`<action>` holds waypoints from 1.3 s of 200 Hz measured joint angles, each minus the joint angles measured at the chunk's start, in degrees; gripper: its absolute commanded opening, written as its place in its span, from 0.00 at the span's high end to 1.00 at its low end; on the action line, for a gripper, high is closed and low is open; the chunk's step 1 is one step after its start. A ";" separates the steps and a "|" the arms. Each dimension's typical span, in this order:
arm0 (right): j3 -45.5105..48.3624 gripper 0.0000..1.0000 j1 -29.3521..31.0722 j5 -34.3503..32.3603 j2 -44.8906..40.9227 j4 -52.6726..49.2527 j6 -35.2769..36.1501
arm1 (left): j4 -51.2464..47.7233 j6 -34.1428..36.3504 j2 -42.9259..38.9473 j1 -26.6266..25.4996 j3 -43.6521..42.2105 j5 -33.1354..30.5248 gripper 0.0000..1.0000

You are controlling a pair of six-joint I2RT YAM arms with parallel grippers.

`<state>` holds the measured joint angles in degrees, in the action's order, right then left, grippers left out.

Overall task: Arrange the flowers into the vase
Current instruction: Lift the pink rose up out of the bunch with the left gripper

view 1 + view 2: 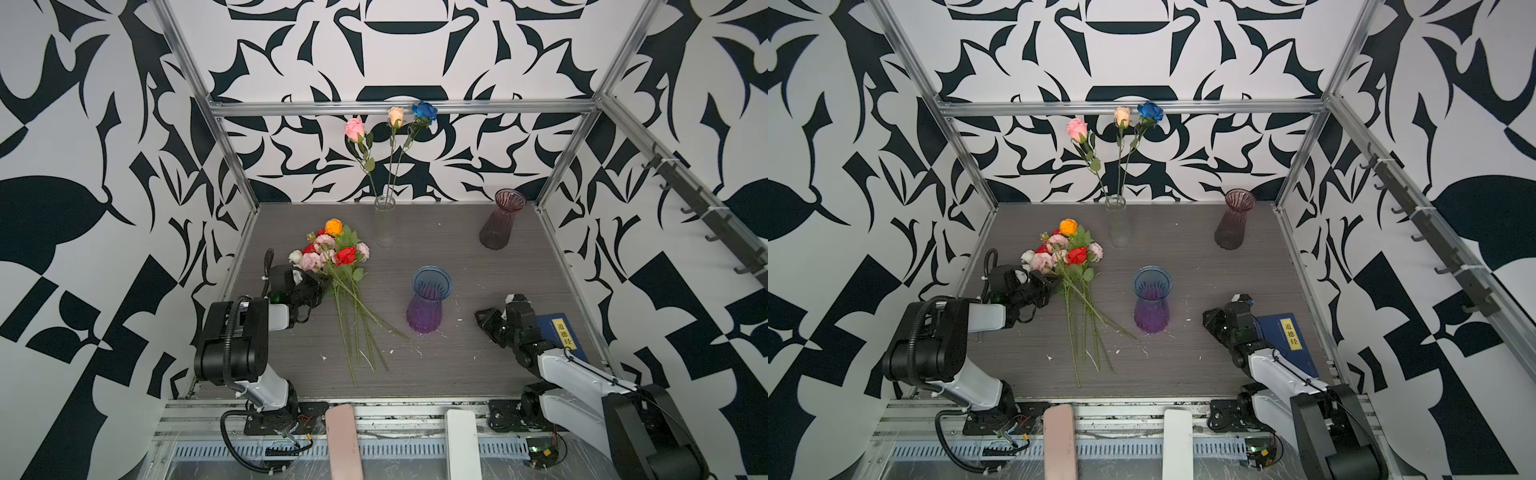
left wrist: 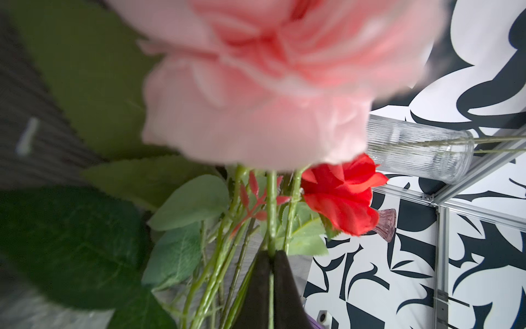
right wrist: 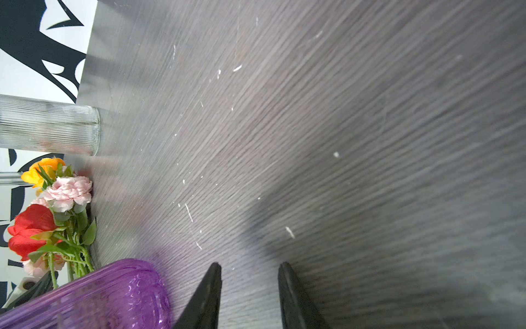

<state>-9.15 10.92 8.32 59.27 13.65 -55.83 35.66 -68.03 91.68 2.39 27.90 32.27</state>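
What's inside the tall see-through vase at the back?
Three flowers stand in the clear vase: a pink rose, a cream rose and a blue rose. The ribbed glass blurs the lower ends of their stems.

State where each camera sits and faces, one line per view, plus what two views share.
Both top views: high above the front edge, looking down and back over the grey wood-grain table; both arms show.
Left wrist: low beside the bunch of artificial flowers, facing across to the patterned wall; left gripper shut on a green stem.
Right wrist: low over the table, looking along it; open right gripper.
Both wrist views share the ribbed clear glass vase and the red flower.
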 measured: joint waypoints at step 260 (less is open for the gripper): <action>2.27 0.62 -0.83 -0.02 -4.85 -1.77 -1.70 | -21.07 38.53 -34.91 -40.65 29.70 -26.36 1.00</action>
<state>-6.87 10.09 8.29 54.41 11.88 -57.54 14.59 -29.50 56.77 -38.26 57.60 5.91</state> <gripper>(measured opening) 0.376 0.050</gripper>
